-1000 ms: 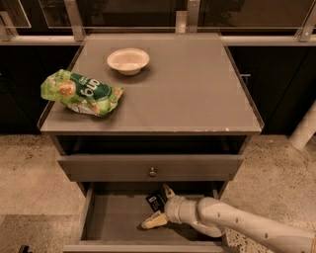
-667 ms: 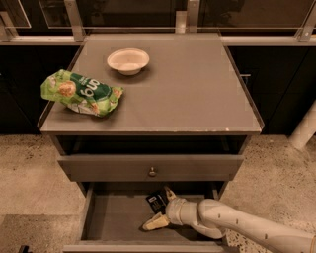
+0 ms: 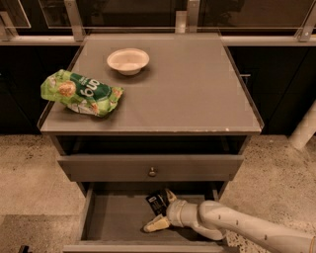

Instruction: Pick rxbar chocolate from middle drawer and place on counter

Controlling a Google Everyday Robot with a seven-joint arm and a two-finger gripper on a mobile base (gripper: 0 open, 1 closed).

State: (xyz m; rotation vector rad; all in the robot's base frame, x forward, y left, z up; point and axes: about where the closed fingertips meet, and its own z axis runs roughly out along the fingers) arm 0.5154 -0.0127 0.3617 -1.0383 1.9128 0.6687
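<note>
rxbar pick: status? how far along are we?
Done: the middle drawer is pulled open and the hand is down inside it. In hand: its fingers stand spread at the rxbar chocolate, not closed on it. Left: grip, lift out, and set the bar on the counter, where a bowl and a green snack bag sit.

**Dim room, speckled floor**

Speckled beige floor (image 3: pixel 29 173) surrounds a grey-brown cabinet (image 3: pixel 148 168). Dark glass panels (image 3: pixel 128 12) in pale metal frames run behind; a white post (image 3: pixel 303 128) stands at right. The hand (image 3: pixel 163 210), fingers spread, is inside the open drawer (image 3: pixel 113 217).
</note>
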